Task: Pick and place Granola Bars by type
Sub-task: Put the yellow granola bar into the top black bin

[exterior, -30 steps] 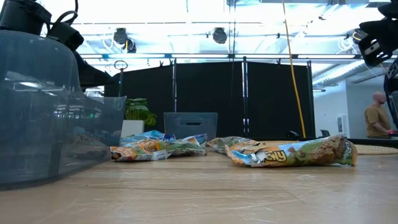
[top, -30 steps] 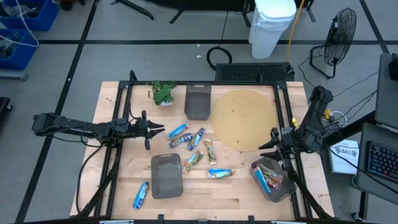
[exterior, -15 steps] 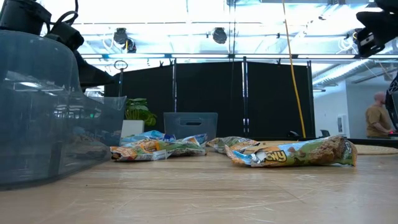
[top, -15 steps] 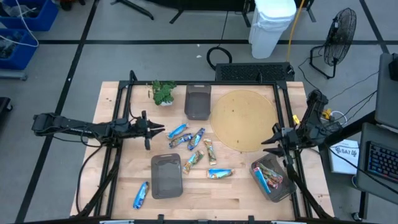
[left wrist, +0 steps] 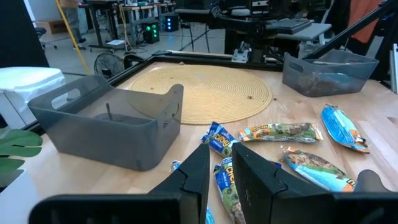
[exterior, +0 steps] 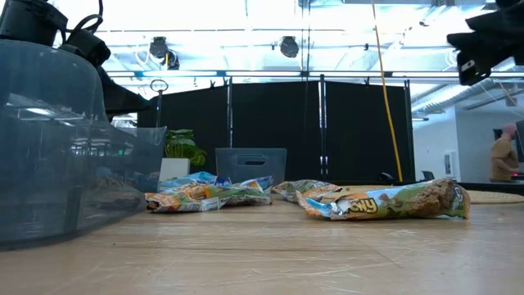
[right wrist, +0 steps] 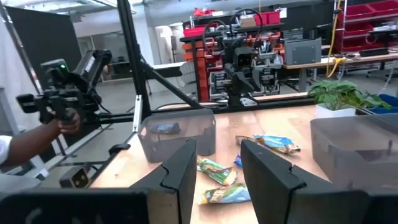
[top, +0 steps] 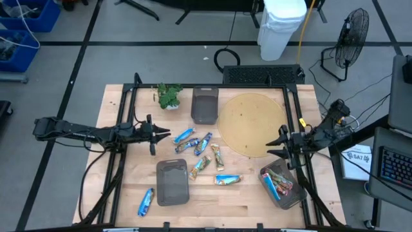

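Observation:
Several wrapped granola bars lie flat on the wooden table: blue ones [top: 185,135] [top: 205,143], tan ones [top: 217,156] [top: 201,166] [top: 228,180], and a lone blue bar [top: 146,202] near the near edge. More bars [top: 278,183] lie in the right grey bin [top: 293,200]. My left gripper [top: 166,133] [left wrist: 221,152] hovers just left of the cluster, with a narrow gap between its fingers. My right gripper [top: 275,144] [right wrist: 217,149] [exterior: 483,45] is open in the air at the round mat's near right edge, above the right bin's far end.
A grey bin [top: 172,182] sits near the table's centre and another [top: 205,106] at the far side. A round woven mat [top: 252,124] and a small plant [top: 168,95] are also on the table. A person's hand [right wrist: 37,134] shows beyond the table.
My right gripper has drifted a little toward the table's left and slightly up, moving toward the far side. It has stayed open. The left arm and the bars have kept still.

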